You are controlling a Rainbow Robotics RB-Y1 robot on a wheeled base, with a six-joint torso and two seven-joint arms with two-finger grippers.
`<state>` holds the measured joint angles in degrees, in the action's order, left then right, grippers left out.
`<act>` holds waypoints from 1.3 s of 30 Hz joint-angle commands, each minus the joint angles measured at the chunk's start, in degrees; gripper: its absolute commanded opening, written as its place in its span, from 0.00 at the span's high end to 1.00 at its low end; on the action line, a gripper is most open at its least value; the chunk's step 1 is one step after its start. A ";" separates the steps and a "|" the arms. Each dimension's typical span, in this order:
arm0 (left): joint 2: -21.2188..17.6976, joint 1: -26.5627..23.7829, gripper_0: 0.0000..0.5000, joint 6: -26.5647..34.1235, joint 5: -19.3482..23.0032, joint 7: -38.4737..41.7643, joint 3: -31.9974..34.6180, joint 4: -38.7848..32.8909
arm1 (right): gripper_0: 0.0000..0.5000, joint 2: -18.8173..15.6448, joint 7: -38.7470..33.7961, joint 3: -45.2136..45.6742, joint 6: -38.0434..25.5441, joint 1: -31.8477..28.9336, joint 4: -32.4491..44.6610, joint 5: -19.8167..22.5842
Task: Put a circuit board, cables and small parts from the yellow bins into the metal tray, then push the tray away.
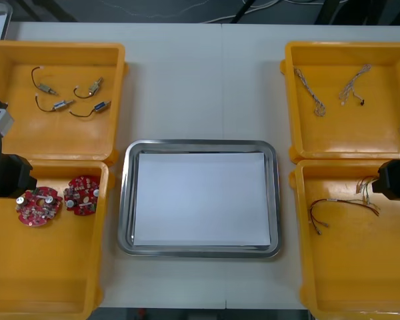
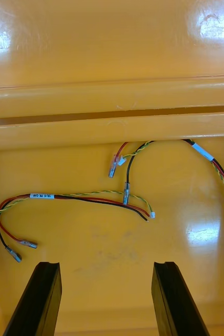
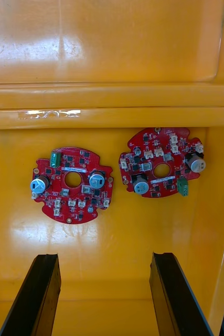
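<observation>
**Two grippers spread wide over the near bins**

Four yellow bins frame the table, and between them we have the metal tray (image 1: 200,144), its inside white, sitting square in the middle.

Over on the left, the left gripper (image 3: 105,257) hangs above the near left bin (image 1: 40,280), its black fingers (image 3: 44,283) standing well apart with nothing between them. Just ahead of those fingertips we see two round red boards lying flat on the bin floor. The first circuit board (image 1: 37,206) sits nearer the bin's outer side. The second circuit board (image 1: 82,195) lies just beside it toward the tray, with a narrow gap between them.

Behind them, the far left bin (image 1: 60,143) holds four small metal parts (image 1: 50,89), each with a dark lead curling off it, scattered apart from one another.

Now to the right. The right gripper (image 2: 106,264) hovers over the near right bin (image 1: 360,280), jaws spread just as wide and gripping nothing. The red and yellow cables (image 2: 80,198) sprawl loose on the bin floor ahead of the fingers, black strands running with them.

In the far right bin (image 1: 347,140) lie two twisted whitish cables (image 1: 317,100), side by side but apart.
</observation>
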<state>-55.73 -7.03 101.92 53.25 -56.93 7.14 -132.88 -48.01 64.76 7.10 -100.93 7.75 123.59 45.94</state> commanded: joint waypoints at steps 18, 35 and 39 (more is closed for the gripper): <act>0.53 -1.58 0.00 5.22 6.78 -4.95 4.81 -2.30 | 0.00 -0.68 3.79 0.99 3.02 -4.41 -0.28 -1.38; 1.94 8.18 0.00 -8.14 -0.16 -16.73 5.87 -0.19 | 0.00 -0.68 28.75 2.66 9.00 -5.38 -6.52 -2.43; 3.43 9.23 0.00 -9.11 -0.25 -20.77 6.75 2.89 | 0.00 -0.68 32.53 2.83 10.67 -6.08 -7.22 -2.43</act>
<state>-54.43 0.34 94.12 52.96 -70.99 11.10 -131.71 -47.97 93.50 7.72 -91.71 3.23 116.57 43.31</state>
